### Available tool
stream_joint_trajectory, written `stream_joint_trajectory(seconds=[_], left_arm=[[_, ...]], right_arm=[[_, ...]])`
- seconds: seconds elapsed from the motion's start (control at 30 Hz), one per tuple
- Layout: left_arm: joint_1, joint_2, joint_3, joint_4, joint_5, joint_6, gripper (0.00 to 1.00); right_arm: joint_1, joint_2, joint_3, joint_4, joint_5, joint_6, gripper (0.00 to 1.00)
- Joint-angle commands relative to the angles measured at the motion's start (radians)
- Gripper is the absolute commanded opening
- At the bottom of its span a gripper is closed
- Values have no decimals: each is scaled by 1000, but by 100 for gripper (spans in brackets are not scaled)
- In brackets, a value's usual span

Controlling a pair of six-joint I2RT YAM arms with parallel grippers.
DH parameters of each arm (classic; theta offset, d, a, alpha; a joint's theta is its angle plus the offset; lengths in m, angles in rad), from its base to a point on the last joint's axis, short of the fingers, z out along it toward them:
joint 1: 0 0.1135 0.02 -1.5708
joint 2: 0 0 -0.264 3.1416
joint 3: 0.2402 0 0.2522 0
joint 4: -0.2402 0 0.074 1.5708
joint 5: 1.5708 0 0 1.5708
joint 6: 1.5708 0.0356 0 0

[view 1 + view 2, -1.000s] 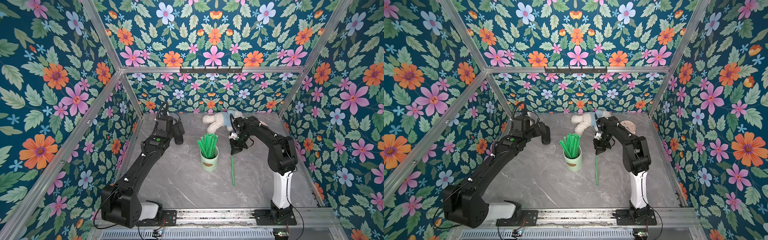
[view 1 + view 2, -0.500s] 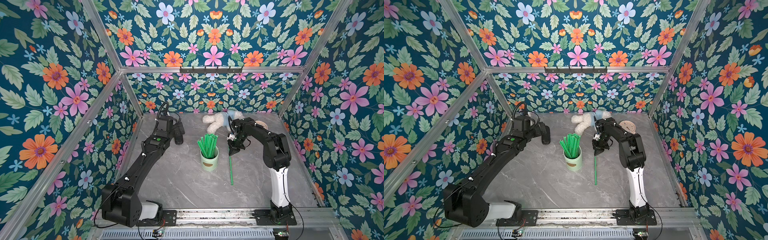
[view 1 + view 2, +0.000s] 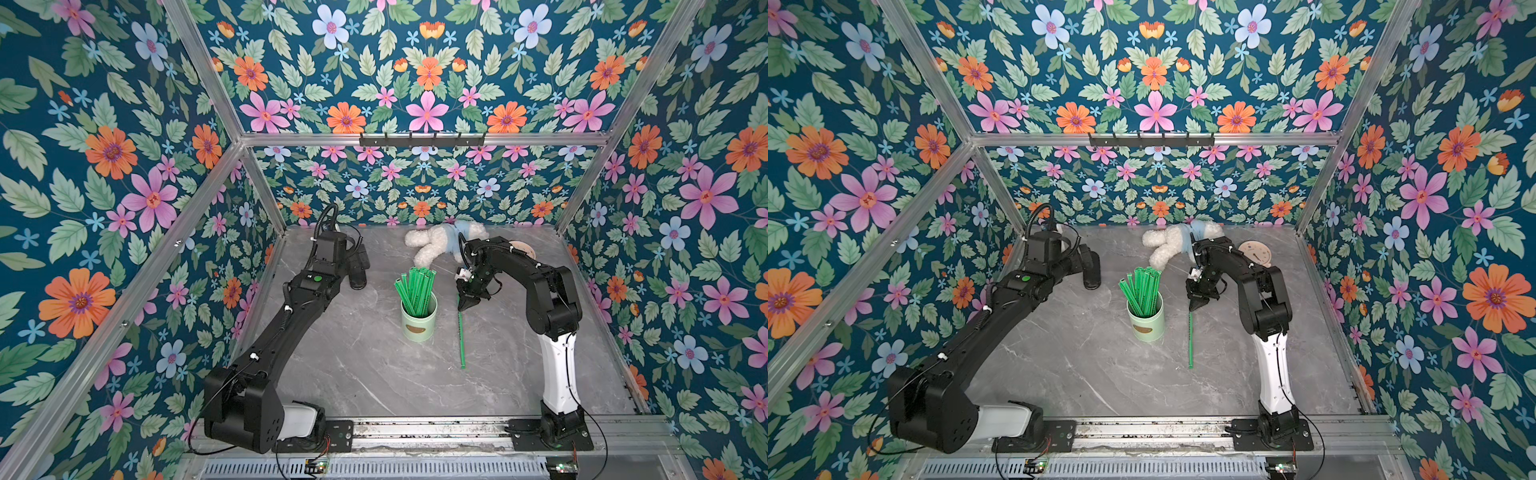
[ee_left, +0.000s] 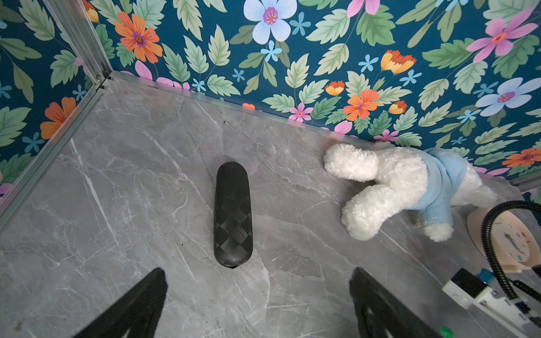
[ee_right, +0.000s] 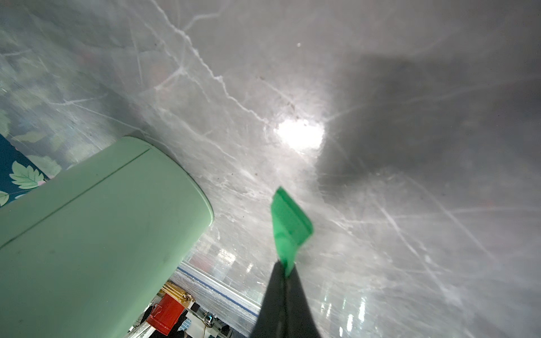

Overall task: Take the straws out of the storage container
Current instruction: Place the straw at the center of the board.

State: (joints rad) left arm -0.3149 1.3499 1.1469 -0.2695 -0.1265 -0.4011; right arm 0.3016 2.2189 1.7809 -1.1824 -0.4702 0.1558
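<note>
One straw is out of the storage container and slants down just beside it, on your right arm's side. Its near tip sits at or just above the table, about where it was a second ago. The far end is pinched in your right gripper, which has sunk lower and drifted slightly toward the container. The right wrist view shows the jaws clamped shut on that straw, with the container's wall close alongside.

I judge this straw to be one release away from done, so let go only once it lies flat. The rest of the straws are still bunched upright in the container at mid-table, so most of the job remains.

Your left gripper hasn't moved. It is spread wide and empty above the black case at the back, well apart from the container. The plush toy behind plays no part.
</note>
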Motion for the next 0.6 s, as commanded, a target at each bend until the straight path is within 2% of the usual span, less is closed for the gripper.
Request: stream_joint_trajectory(seconds=[0.0, 0.4, 0.57], left_arm=[[-1, -1, 8, -7, -7, 5, 100], [0, -1, 7, -8, -5, 5, 100], [-1, -2, 8, -8, -7, 5, 100]], right_arm=[[-2, 5, 0, -8, -5, 5, 9], [-3, -16, -8, 1, 7, 14, 16], [-3, -132, -72, 86, 40, 39, 16]])
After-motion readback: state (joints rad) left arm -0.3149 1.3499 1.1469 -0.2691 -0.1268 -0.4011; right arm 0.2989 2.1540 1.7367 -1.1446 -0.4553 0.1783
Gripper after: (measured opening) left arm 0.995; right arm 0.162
